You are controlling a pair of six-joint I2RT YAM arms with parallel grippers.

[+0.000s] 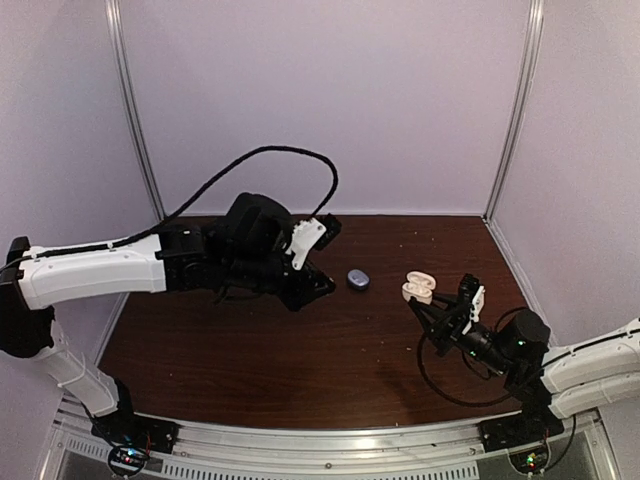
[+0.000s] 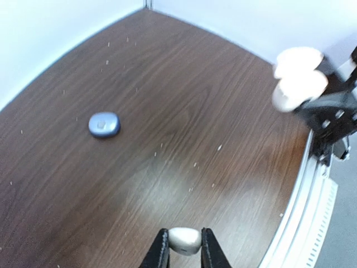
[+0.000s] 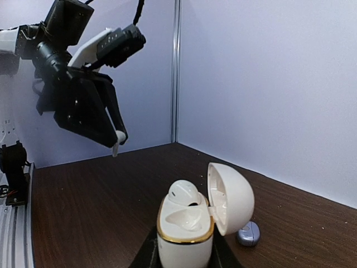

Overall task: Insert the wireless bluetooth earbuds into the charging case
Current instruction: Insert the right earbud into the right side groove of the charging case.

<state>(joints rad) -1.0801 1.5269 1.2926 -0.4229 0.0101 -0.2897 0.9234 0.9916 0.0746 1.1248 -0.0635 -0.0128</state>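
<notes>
White earbud (image 3: 116, 146) in left pincer (image 2: 184, 235), stem apparently pointing down.

Dim purplish light w/ soft glare on table (image 2: 167, 173); left wrist view blurry.

The top view looks down from above and behind the bases over the whole table (image 1: 300, 350). The left wrist looks steeply down from some height; the right wrist sits low, level, close behind the white case (image 3: 187, 229). All three share it and the blue case (image 1: 357, 279).
</notes>
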